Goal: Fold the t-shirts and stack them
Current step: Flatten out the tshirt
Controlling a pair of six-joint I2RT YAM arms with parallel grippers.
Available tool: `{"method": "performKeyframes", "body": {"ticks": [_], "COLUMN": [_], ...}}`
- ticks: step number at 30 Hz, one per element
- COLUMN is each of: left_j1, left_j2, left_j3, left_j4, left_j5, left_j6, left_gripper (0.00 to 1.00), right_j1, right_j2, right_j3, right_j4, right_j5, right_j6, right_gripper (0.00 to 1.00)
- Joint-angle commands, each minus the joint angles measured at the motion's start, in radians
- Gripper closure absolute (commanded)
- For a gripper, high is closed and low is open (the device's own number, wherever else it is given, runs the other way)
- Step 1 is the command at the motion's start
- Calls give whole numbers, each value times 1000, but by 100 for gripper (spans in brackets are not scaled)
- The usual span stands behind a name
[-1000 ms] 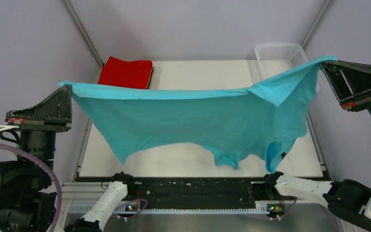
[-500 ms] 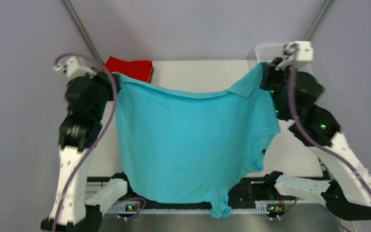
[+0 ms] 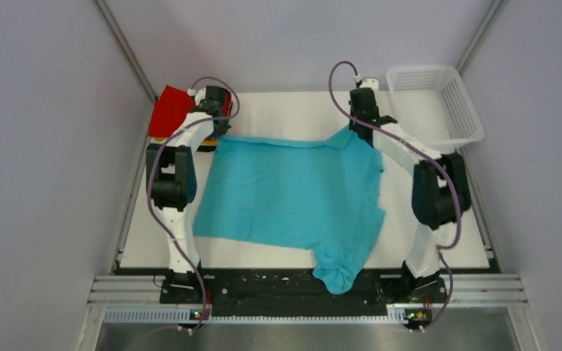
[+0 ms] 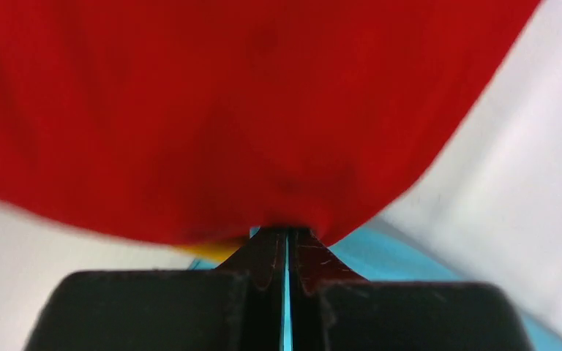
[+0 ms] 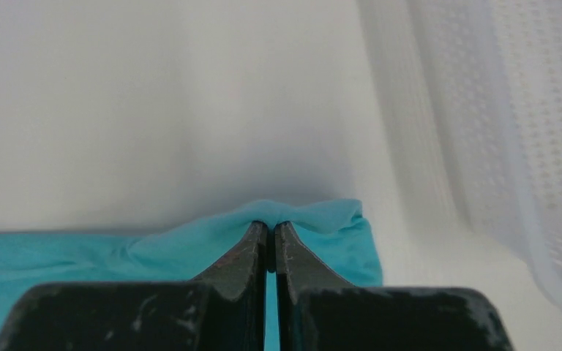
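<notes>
The left claw [image 4: 287, 232] and the right claw [image 5: 271, 225] each pinch tight on a far corner of the turquoise shirt [image 3: 293, 190], which lies spread on the table [image 3: 293, 110] behind them. A folded red shirt [image 4: 227, 110] sits just ahead of the left claw. It looks like light, limp cloth; I'd grip corners or hems.

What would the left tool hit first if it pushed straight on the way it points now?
The folded red t-shirt: it fills the left wrist view just beyond the left tool, which is shut on the turquoise t-shirt. The gap looks slight, though depth is unclear.
</notes>
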Motion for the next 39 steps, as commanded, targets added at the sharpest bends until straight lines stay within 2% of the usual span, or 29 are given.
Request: {"method": "performKeyframes", "body": {"ticks": [1,2,3,4,5,6,7,8,10,11,14,16,20,25,31,34,39], "left_j1": [31,32,33,34,34,34,34,34,34,32,26,21,20,12,-33,-89,-156], "left_j2": [154,188,216,236,248,251,245,233,188,155,44,-33,-110,-139,-191,-249,-362], "left_j3": [233,272,313,345,371,387,400,404,385,366,273,213,161,140,51,-112,-419], "left_j4": [27,14,5,-5,-10,-9,-10,-7,11,21,41,50,20,-8,-51,13,155], "left_j5": [49,69,84,88,88,83,81,86,126,145,153,128,148,182,259,307,264], "left_j6": [25,24,27,30,34,38,40,43,61,64,67,72,72,72,42,26,-34], "left_gripper": [98,88,71,51,13,3,1,1,1,1,1,1,1,1,1,1,1], "right_j1": [-47,-53,-58,-62,-67,-77,-88,-99,-115,-119,-119,-117,-118,-117,-116,-113,-109], "right_j2": [267,334,405,469,525,583,637,684,730,720,596,472,231,130,187,232,370], "right_j3": [268,343,422,499,571,651,740,830,945,942,742,549,192,-29,-53,-29,131], "right_j4": [22,-9,-44,-66,-74,-81,-100,-157,-226,-239,-190,-118,47,146,187,240,205], "right_j5": [-170,-175,-175,-170,-167,-174,-202,-256,-348,-378,-441,-449,-506,-630,-707,-724,-756], "right_j6": [63,72,82,92,98,111,133,160,195,201,202,208,231,277,327,337,326], "right_gripper": [95,94,91,86,82,73,55,45,38,33,18,3,1,1,1,1,2]}}
